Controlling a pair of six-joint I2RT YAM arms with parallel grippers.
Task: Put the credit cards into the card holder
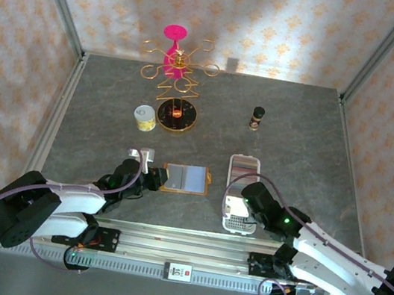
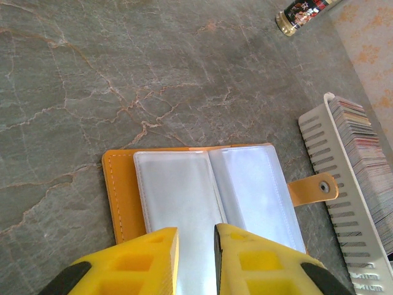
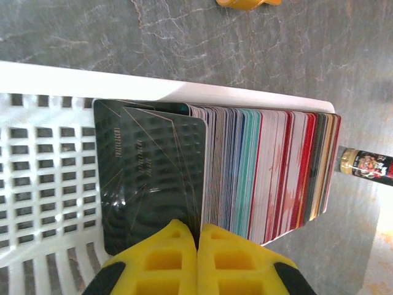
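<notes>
The card holder point(image 2: 116, 184) lies open near the middle. The left gripper point(image 2: 195, 246) has its jaws slightly apart at the holder's left edge, and I cannot tell whether it grips. To the right, credit cards point(image 3: 264, 172) stand in a white tray point(image 3: 49, 153), where the right gripper point(image 3: 198, 246) is closed against the front dark card point(image 3: 153, 178)

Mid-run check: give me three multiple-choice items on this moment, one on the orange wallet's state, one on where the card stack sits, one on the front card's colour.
1. The small orange leather-like wallet is: A) snapped shut; B) standing on edge; C) lying open, clear pockets up.
2. The upright stack of plastic cards stands: A) in the wallet's pockets; B) in the long white slotted plastic tray; C) loose on the table.
3. The front card leaning off that stack is: A) dark green; B) pink; C) white.
Answers: 1 C, both clear pages face up. 2 B, the tray's walls surround the stack. 3 A, its dark green face shows beside the right gripper, whose fingers are shut together.
</notes>
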